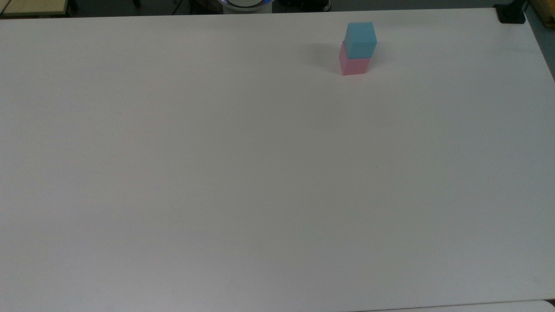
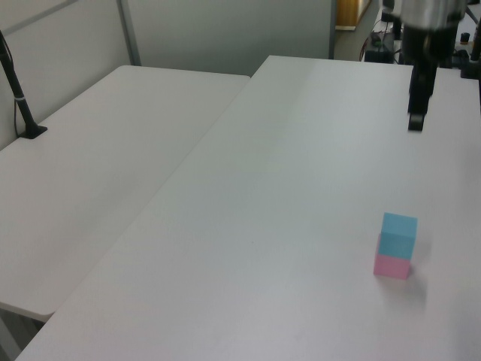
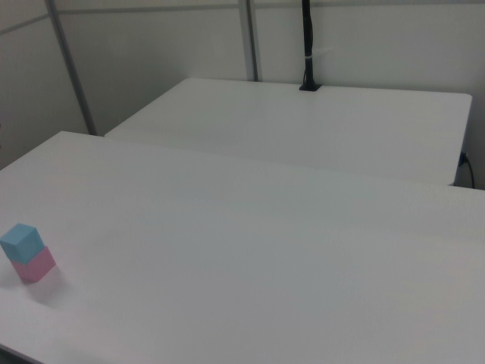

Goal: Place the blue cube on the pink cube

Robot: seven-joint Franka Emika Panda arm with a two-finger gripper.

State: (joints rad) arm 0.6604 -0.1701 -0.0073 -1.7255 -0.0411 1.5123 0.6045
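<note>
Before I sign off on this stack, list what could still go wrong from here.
1. The blue cube sits slightly off square on the pink cube, overhanging toward the top view's right, so a jolt to the table might tip it.
2. The stack stands close to the table's far edge in the top view, so a toppled cube might roll off.
</note>
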